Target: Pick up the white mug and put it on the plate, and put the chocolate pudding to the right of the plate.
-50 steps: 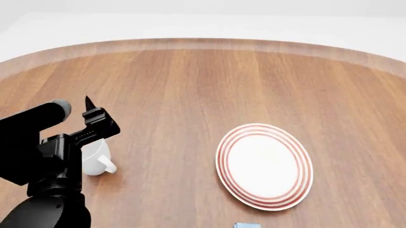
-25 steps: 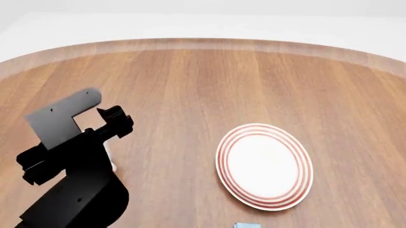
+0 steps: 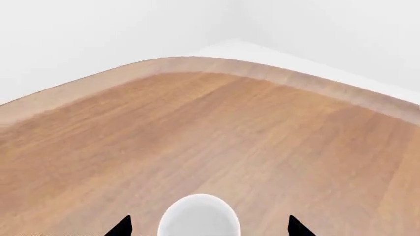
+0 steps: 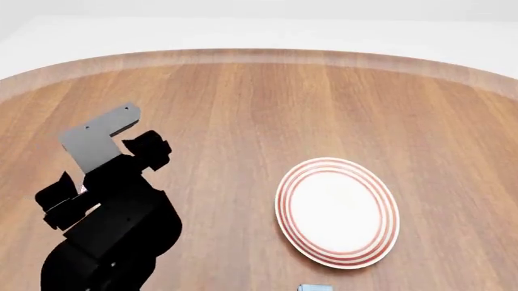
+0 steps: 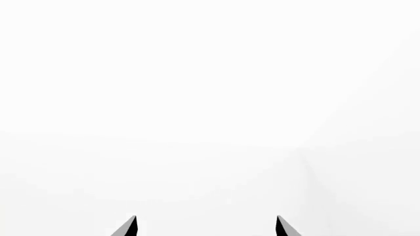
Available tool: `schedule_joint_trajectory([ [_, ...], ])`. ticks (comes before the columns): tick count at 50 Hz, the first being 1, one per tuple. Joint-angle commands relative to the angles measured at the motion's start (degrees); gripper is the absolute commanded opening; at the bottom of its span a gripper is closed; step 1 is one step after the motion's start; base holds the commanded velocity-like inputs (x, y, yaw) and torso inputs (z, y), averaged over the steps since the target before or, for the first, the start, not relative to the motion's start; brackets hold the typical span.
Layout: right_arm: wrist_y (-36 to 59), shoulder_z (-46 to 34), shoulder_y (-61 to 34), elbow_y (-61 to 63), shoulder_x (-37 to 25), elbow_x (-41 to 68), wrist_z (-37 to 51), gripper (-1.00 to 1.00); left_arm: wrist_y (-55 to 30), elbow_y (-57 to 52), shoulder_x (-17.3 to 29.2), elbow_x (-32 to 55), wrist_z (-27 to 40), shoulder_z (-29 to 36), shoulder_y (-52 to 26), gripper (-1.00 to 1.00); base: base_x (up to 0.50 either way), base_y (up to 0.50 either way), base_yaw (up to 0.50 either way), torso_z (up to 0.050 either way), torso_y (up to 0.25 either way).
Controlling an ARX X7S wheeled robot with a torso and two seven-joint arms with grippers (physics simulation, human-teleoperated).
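Nothing delivered yet: left claw (image 3: pixel 206 227) spread wide around the white mug (image 3: pixel 198 215) on the counter (image 3: pixel 217 132), plate (image 4: pixel 338 212) bare off to its right, chocolate pudding (image 4: pixel 314 288) untouched, right claw (image 5: pixel 206 227) open, idle.

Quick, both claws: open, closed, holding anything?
Left claw: open, tips either side of the mug, not gripping it.
Right claw: open, holding nothing, facing blank white.
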State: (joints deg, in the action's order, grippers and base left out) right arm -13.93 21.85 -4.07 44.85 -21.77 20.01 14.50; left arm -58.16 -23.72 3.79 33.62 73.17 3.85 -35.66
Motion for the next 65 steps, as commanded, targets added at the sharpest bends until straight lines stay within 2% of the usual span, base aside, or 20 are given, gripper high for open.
schedule_joint_trajectory([
  [1, -1.1, 0.8, 0.3, -0.7, 1.3, -1.2, -1.6, 1.00, 3.4, 5.8, 0.3, -1.3, -1.5, 2.4, 1.3, 1.00, 0.00, 0.00, 0.00, 0.000, 0.000],
  [15, 1.0, 0.9, 0.2, 1.2, 0.5, -1.0, -0.4, 1.00, 3.5, 8.2, 1.3, -0.8, -2.8, 5.9, 2.6, 1.00, 0.00, 0.00, 0.00, 0.000, 0.000],
  [35, 1.0, 0.6, 0.3, 1.0, 0.2, -1.3, -0.1, 1.00, 5.5, 9.3, 3.0, -0.8, -3.0, 7.3, 6.7, 1.00, 0.00, 0.00, 0.00, 0.000, 0.000],
  [45, 0.8, 0.4, 0.4, 0.7, 0.2, -1.3, -0.1, 1.00, 8.3, 13.4, 3.4, -1.1, -5.9, 9.1, 8.3, 1.00, 0.00, 0.00, 0.00, 0.000, 0.000],
  [63, 0.2, 0.1, 0.8, 0.2, 0.2, -1.3, -0.1, 1.00, 11.1, 17.1, 3.2, 0.4, -7.6, 8.1, 8.8, 1.00, 0.00, 0.00, 0.00, 0.000, 0.000],
  [65, 0.1, 0.0, 0.8, 0.1, 0.2, -1.4, -0.1, 1.00, 11.7, 18.1, 2.4, 1.7, -7.9, 6.4, 8.6, 1.00, 0.00, 0.00, 0.00, 0.000, 0.000],
])
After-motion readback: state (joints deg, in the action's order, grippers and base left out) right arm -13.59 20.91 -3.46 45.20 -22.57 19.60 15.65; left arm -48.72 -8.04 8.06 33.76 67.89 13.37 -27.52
